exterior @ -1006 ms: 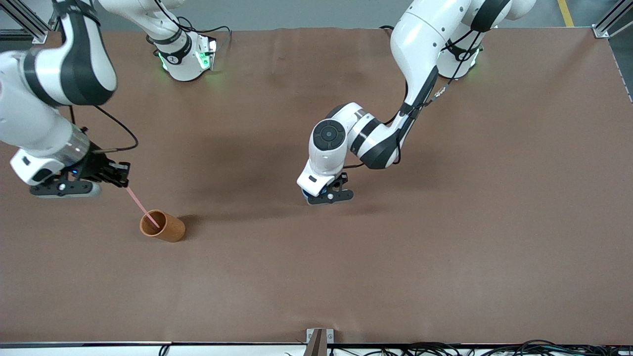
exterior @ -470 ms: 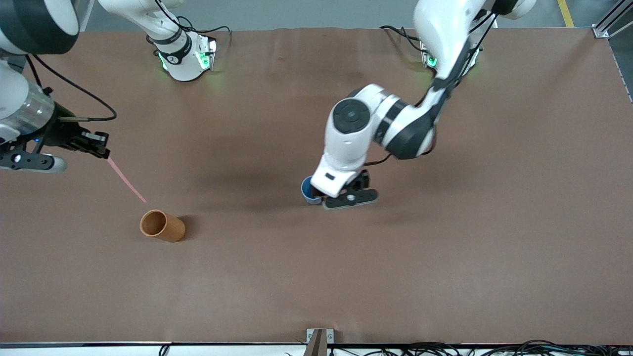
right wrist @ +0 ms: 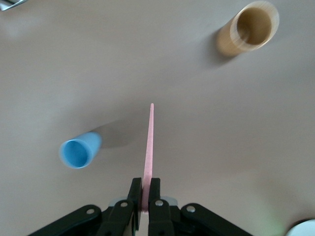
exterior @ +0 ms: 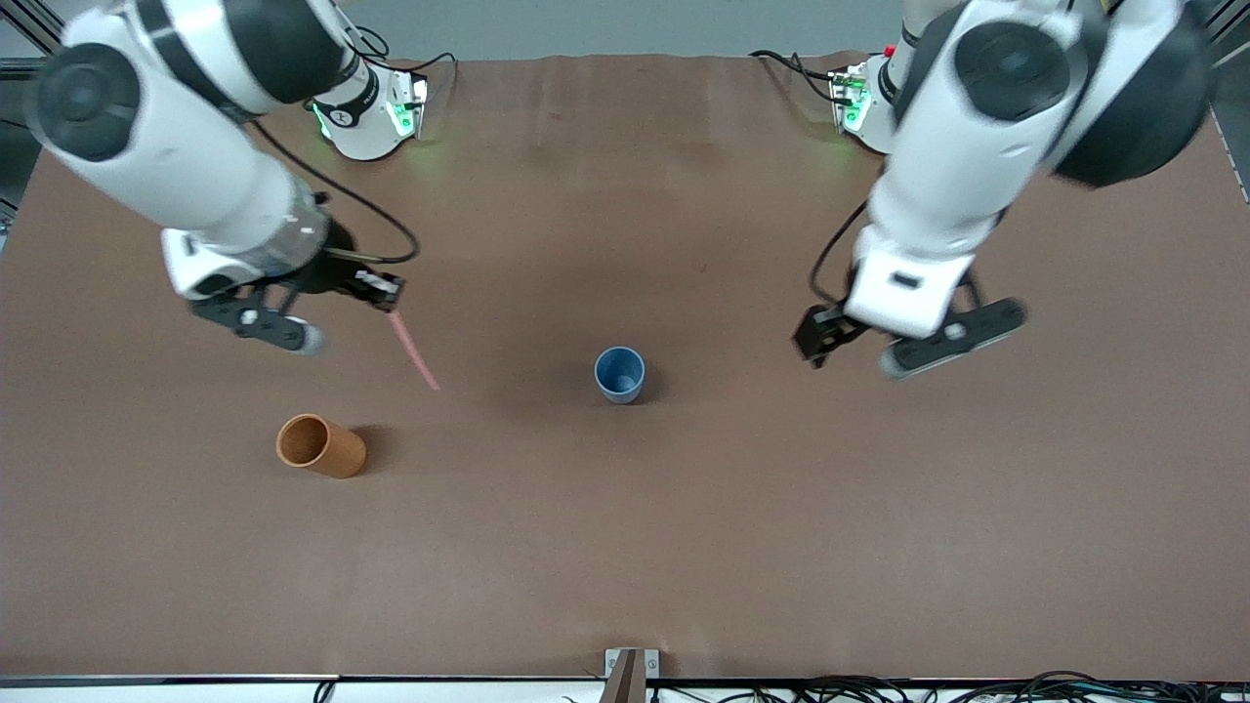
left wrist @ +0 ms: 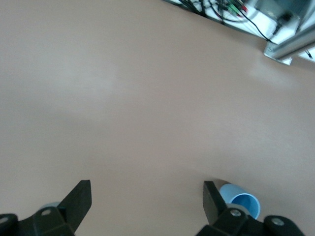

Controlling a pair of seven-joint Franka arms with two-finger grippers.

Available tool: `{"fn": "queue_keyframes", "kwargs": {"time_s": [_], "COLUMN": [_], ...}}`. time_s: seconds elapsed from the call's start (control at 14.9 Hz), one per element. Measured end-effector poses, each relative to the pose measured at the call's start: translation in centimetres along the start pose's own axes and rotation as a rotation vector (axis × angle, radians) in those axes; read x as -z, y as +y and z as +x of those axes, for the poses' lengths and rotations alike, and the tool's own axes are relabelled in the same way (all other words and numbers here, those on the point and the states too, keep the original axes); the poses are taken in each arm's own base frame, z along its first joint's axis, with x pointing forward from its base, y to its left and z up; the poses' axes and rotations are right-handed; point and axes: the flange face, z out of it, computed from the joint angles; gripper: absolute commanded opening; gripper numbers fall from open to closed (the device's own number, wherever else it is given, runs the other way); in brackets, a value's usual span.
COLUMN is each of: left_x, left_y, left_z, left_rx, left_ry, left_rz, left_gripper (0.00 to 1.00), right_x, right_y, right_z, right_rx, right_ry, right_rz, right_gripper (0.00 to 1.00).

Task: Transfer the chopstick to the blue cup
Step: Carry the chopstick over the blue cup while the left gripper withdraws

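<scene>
My right gripper [exterior: 387, 292] is shut on the upper end of the pale pink chopstick [exterior: 414, 351] and holds it in the air, tilted. It is over the table between the orange-brown cup [exterior: 320, 446] and the blue cup [exterior: 619, 374]. In the right wrist view the chopstick [right wrist: 148, 142] sticks out from the shut gripper [right wrist: 145, 194], with the blue cup [right wrist: 78, 151] to one side of its tip. The blue cup stands upright and empty. My left gripper [exterior: 816, 346] is open and empty, raised toward the left arm's end of the table; it [left wrist: 146, 201] shows the blue cup [left wrist: 241, 202] beside one finger.
The orange-brown cup [right wrist: 248, 27] stands upright and empty, toward the right arm's end and nearer the front camera than the blue cup. The brown table [exterior: 684, 527] carries only the two cups. Cables and a metal frame [left wrist: 290, 44] lie past its edge.
My right gripper has drawn the chopstick up out of the orange-brown cup and carried it toward the blue cup. My left gripper has left the blue cup, rising toward the left arm's end.
</scene>
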Motion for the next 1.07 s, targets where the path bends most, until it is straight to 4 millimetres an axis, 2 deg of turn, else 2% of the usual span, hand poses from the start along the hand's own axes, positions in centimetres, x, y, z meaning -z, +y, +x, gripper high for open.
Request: {"fn": "queue_keyframes", "kwargs": {"time_s": [0.27,0.47,0.6,0.8,0.94,1.07], "left_x": [5.3,7.3,8.2,8.7,8.6,8.4], "left_y": [-6.5,-10.8,-12.8,-16.2,-18.8,-20.8], "left_z": [1.1,1.6,1.9,2.8,3.8,4.0], "left_rx": [-0.024,-0.08,-0.139,-0.236,-0.277,-0.303], "left_ry": [-0.012,-0.057,-0.072,-0.095,-0.108,-0.129], "left_rz": [0.023,0.03,0.036,0.042,0.03,0.017], "left_gripper": [1.0,1.0,1.0,1.0,1.0,1.0], "right_x": [-2.9,-5.6,-7.8,-10.7,-11.7,-12.4], "right_y": [-8.0,-12.1,-13.6,-14.9,-15.5,-15.9], "right_z": [-6.2,-10.2,-11.7,-12.4,-12.7,-12.7], "right_rx": [-0.069,-0.099,-0.103,-0.106,-0.113,-0.117], "right_ry": [-0.03,-0.031,-0.038,-0.048,-0.047,-0.042], "right_rz": [0.037,0.054,0.036,0.011,0.012,0.02], "right_gripper": [0.01,0.01,0.01,0.01,0.01,0.01]}}
